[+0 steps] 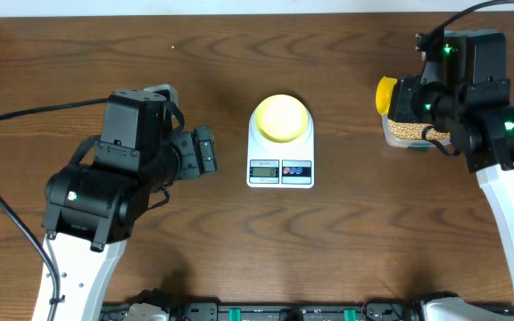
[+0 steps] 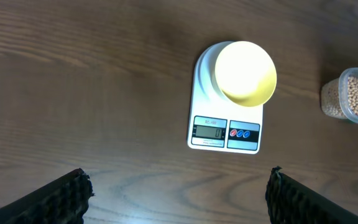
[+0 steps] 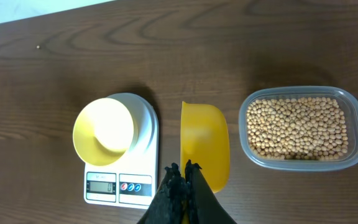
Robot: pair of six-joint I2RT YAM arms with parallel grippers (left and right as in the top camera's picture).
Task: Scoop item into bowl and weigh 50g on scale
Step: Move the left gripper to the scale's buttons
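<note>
Beans (image 3: 296, 127) fill the tub (image 3: 355, 118) at three o'clock of the scoop (image 3: 204, 140), clenched in right tool (image 3: 180, 169); left tool (image 2: 179, 179) released.

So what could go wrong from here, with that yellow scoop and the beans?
The right gripper pinches the scoop only at one end; loaded with beans it might twist or slip.
The bowl is small and just rests on the scale; a poor tip could spill beans or nudge it.
Nothing steadies the tub; the left gripper hangs open, away from it, so digging might push it.
</note>
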